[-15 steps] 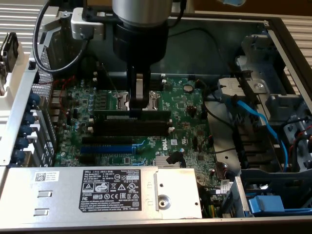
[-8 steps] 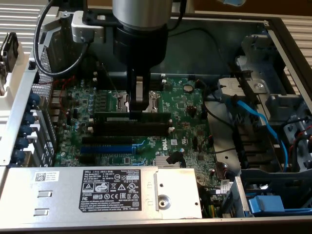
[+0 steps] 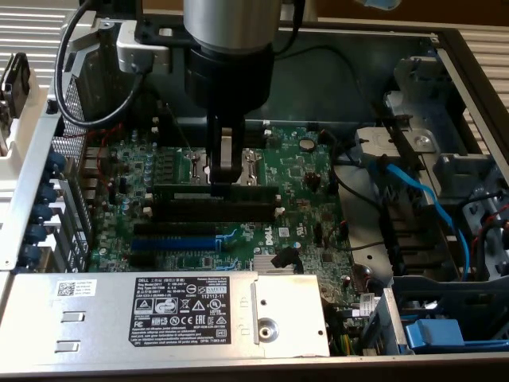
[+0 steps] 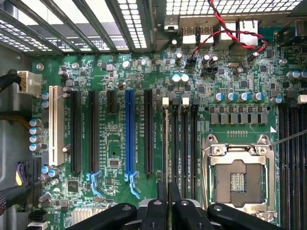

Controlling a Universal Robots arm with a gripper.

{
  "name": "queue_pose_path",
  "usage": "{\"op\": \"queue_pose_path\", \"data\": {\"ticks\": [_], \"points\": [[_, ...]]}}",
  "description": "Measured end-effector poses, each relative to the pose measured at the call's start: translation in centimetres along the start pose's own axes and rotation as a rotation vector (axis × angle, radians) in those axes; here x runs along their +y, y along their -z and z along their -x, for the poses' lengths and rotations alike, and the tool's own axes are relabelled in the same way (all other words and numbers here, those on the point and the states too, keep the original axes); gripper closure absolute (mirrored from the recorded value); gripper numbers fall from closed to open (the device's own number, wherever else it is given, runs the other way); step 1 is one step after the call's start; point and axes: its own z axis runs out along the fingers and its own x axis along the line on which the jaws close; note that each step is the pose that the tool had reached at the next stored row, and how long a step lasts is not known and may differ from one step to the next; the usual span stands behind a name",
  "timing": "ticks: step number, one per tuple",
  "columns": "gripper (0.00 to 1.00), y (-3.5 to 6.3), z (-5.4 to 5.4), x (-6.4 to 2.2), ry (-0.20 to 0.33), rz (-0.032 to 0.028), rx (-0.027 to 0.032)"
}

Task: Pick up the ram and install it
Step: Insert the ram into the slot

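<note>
Inside an open computer case [image 3: 469, 48], a green motherboard [image 3: 306, 187] lies flat and takes up most of the floor. At the near edge of the exterior view sits a grey metal box [image 3: 95, 318] with a black-and-white label. A blue cable [image 3: 433, 203] curves through the drive bay on the exterior view's right.

From above, the arm [image 3: 235, 32] reaches straight down over the middle of the board, and its gripper [image 3: 227, 171] stands in front of the CPU socket [image 4: 239, 179].

Between the fingers [image 4: 161, 197] is the ram [image 3: 187, 192]. It is a long, narrow, dark-green stick standing on its long edge, level, and about as long as the black memory slots [image 4: 185, 143] it runs beside. In the exterior view its side shows as a dark band with small, paler patches along it. In the wrist view it shows edge-on as a thin pale-green line [image 4: 166, 143], lined up with the memory slot farthest from the socket, next to a long black expansion slot [image 4: 148, 134]. Whether it is pressed fully into that slot cannot be told.

The fingers are nearly closed, pinching the ram at its middle from both faces.

Further along the board are a blue slot [image 4: 128, 134] and a white slot [image 4: 56, 125].
</note>
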Motion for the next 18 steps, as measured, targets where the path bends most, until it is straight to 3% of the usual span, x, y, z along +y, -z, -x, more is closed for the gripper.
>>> {"op": "queue_pose_path", "data": {"ticks": [18], "points": [[0.87, -0.58, -0.06, 0.15, 0.0, 0.0005, -0.0005]]}}
